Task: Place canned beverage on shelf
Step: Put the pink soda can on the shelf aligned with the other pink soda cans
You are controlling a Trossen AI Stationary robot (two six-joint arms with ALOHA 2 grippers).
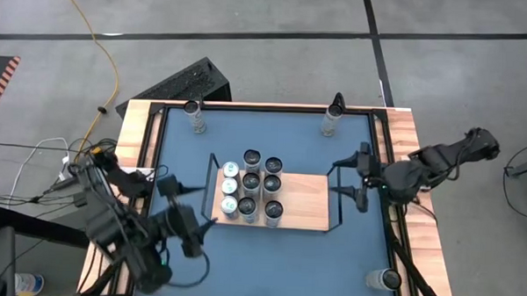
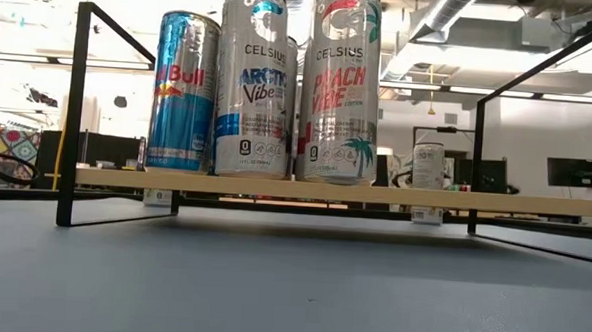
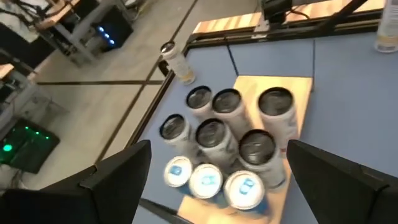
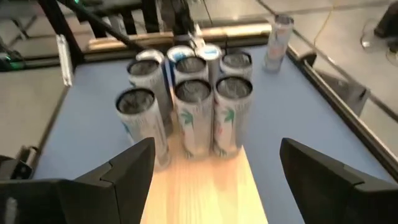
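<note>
Nine cans (image 1: 251, 184) stand together on the left part of the shelf (image 1: 304, 202) in the high view, and the right part of its light-wood board is bare. The shelf sits near the middle of the blue desk (image 1: 269, 254). Three more single cans stand apart on the desk: one at the far left corner (image 1: 194, 115), one at the far right corner (image 1: 331, 120) and one at the near right corner (image 1: 385, 279). The left gripper (image 1: 184, 217) is just beside the left end rail of the shelf, and the right gripper (image 1: 350, 179) is just beside the right end rail. Both hold nothing.

From the low view, the shelf board (image 2: 325, 191) is seen edge-on in its black wire frame. On it stand a blue Red Bull can (image 2: 183, 91), a Celsius Arctic Vibe can (image 2: 255, 82) and a Celsius Peach Vibe can (image 2: 345, 86), very close together. No gripper shows here.

From the left wrist view, the two dark fingers (image 3: 118, 180) stand wide apart with nothing between them. Beyond them are the cans on the shelf (image 3: 219, 146), three with blue-printed tops nearest the fingers.

From the right wrist view, the fingers (image 4: 326, 180) are also wide apart and empty. They look along the bare board (image 4: 199, 193) toward the cans (image 4: 186, 99), and one single can (image 4: 277, 41) stands at the desk edge beyond.
</note>
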